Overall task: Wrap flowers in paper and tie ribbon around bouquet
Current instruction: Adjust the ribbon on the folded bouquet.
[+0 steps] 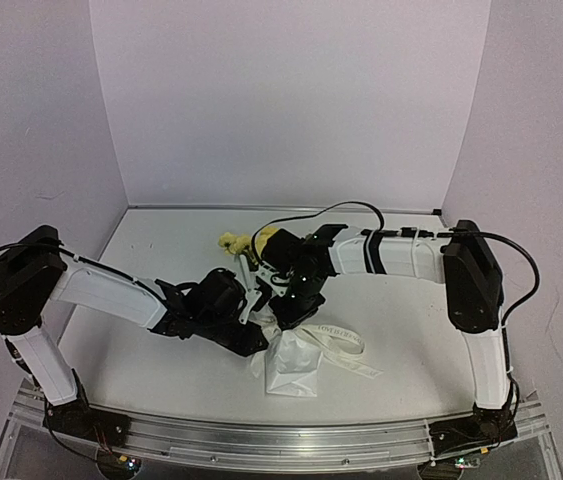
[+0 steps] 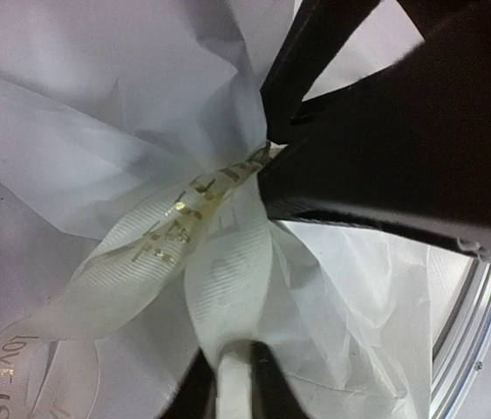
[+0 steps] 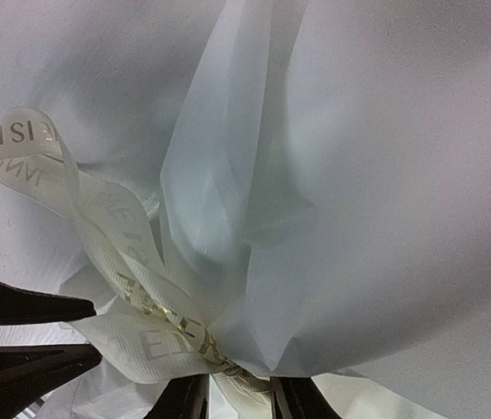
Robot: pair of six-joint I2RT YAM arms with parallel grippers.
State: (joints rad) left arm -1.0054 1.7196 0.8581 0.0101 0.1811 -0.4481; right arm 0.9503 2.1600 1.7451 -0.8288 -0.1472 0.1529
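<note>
Left claw [image 2: 234, 388] pinches a ribbon [image 2: 140, 262] loop; right claw [image 3: 238, 397] clamps another strand; flowers [image 1: 231, 241] at 11 o'clock from both; paper [image 3: 385, 175] bunched

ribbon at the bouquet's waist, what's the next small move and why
Probably draw the left gripper and right gripper gently apart: each has a strand of the ribbon between its fingers at the waist of the paper, where the crossing looks loose.

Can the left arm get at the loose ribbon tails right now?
Probably not yet: the left pincer is shut on the ribbon at the waist, and the loose tails lie on the far side of the paper.
</note>
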